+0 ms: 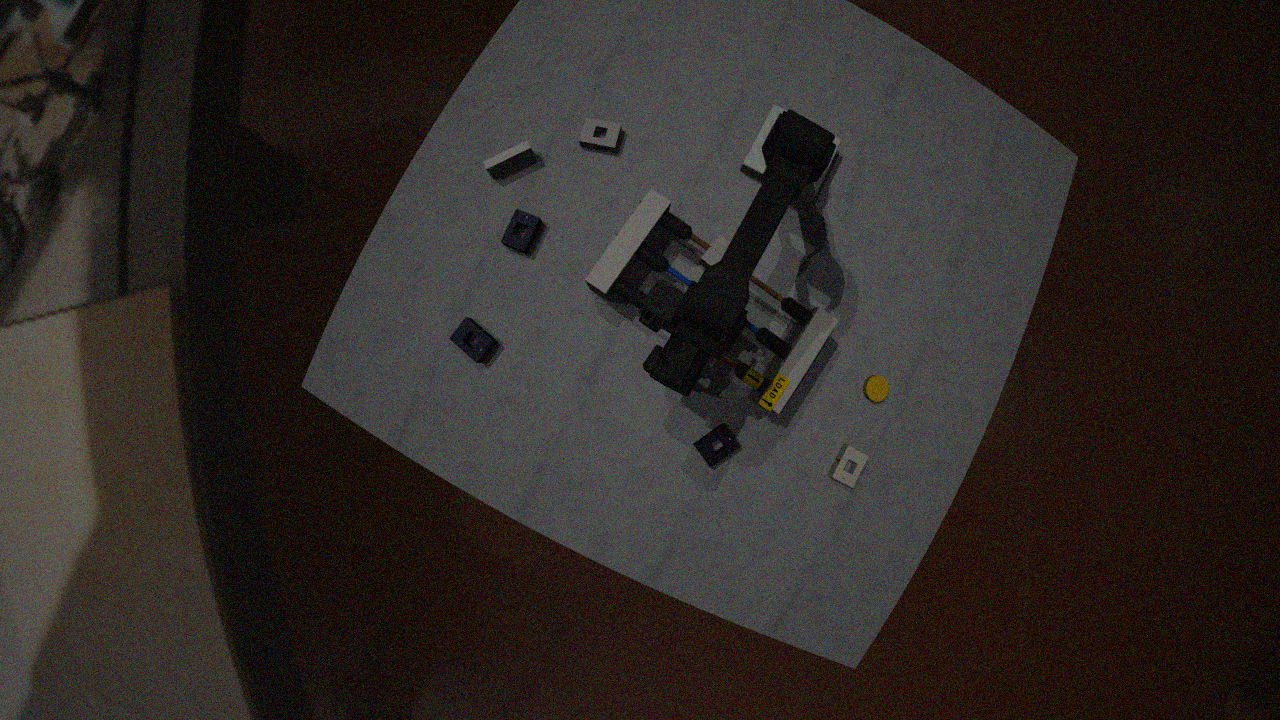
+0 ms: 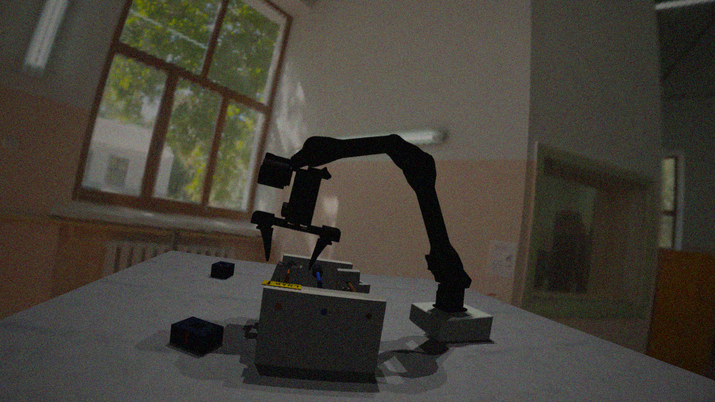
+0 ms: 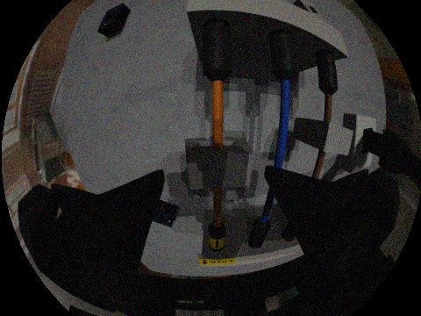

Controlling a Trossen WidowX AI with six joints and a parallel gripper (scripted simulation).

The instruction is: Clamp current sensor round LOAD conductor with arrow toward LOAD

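Note:
A grey split-core sensor (image 3: 202,165) sits round the orange conductor (image 3: 217,111) in the wrist view, between the fixture's two end blocks. The orange conductor ends at a yellow ferrule (image 3: 216,237) beside the yellow LOAD label (image 3: 216,262) (image 1: 774,391) (image 2: 282,285). I cannot make out the sensor's arrow or latch. My gripper (image 3: 216,173) (image 2: 290,259) is open, with one finger on each side of the sensor and clear of it. In the overhead view the wrist (image 1: 684,362) hides the sensor.
Blue (image 3: 283,123) and brown (image 3: 323,135) conductors run beside the orange one. The fixture's white end blocks (image 1: 628,241) (image 1: 805,358) (image 2: 319,330) stand mid-table. Dark blocks (image 1: 521,230) (image 1: 473,339) (image 1: 716,444) (image 2: 195,335), white blocks (image 1: 600,134) (image 1: 848,465) and a yellow disc (image 1: 876,387) lie around.

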